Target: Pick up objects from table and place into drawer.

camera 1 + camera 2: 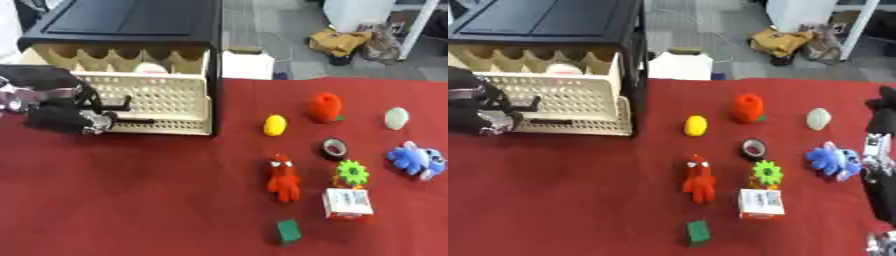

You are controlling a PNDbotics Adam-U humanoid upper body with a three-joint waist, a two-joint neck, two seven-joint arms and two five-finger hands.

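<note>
Standing open under its black cabinet (131, 20), the cream drawer (149, 100) has the left hand (66, 107) curled at its front; objects, like the yellow toy (275, 125), wait on the cloth; the right hand (877, 150), grip unclear, should reach gently.

Left arm enters from the left edge, forearm roughly level, black with a silver joint just behind the wrist. Left hand (74, 120) sits at the end of it, fingers (122, 105) pointing to the right, curled at the drawer's front; whether anything is gripped cannot be told. Right arm (878, 165) runs up the right edge of the right eye view, black with a silver segment midway. Right hand (883, 106) tops it, fingers up; its pose is unclear.
</note>
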